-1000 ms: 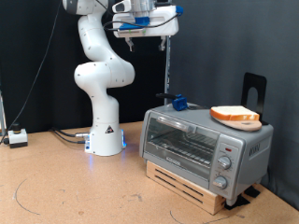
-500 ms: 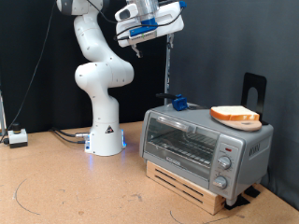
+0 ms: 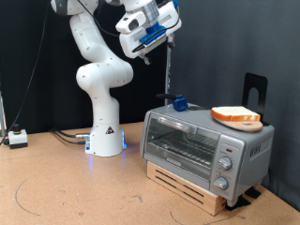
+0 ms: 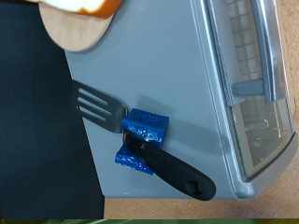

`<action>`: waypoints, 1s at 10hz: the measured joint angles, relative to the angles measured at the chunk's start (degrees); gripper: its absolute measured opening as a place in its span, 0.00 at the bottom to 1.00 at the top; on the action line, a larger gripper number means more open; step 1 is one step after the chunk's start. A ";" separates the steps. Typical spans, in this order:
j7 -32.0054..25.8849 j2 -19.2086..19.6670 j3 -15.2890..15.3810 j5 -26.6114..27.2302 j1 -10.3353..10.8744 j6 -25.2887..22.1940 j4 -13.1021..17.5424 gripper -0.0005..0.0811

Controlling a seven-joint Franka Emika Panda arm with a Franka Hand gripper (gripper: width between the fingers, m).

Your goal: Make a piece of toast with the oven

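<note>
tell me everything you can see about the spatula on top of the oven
The spatula is black, with a slotted flat blade at one end and a rounded handle at the other. A blue block is clamped around its middle. It lies flat on the silver-grey top of the oven, diagonally, with the blade pointing toward the round wooden board but not touching it. In the exterior view it sits at the oven's left rear corner. Nothing holds it; the gripper hangs well above.

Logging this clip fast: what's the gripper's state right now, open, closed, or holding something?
Gripper: high at the exterior view's top, above the oven; nothing shows between its fingers, and it is open.
</note>
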 joint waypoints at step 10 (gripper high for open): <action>-12.17 4.25 -2.59 0.12 -0.46 9.95 -9.57 1.00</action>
